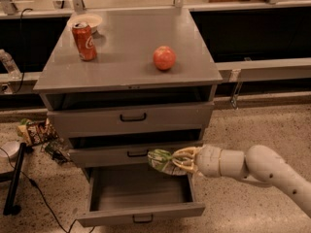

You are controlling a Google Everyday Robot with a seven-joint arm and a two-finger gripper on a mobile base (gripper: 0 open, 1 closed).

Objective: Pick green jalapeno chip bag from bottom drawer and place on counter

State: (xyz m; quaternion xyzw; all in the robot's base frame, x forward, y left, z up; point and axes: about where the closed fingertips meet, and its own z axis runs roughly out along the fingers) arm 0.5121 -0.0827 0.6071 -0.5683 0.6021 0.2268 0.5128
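Note:
The bottom drawer [141,212] is pulled open, and what shows of its inside is bare. My gripper [179,161] reaches in from the right on a white arm and is shut on the green jalapeno chip bag [160,161]. It holds the bag in the air above the open drawer, in front of the middle drawer's face. The counter [126,57] is the grey top of the cabinet, well above the bag.
A red soda can [84,41] and a white bowl [85,20] stand at the counter's back left. A red apple [164,58] sits right of centre. Brown-and-green snack packets [34,131] and cables lie on the floor to the left. A water bottle [8,64] stands at far left.

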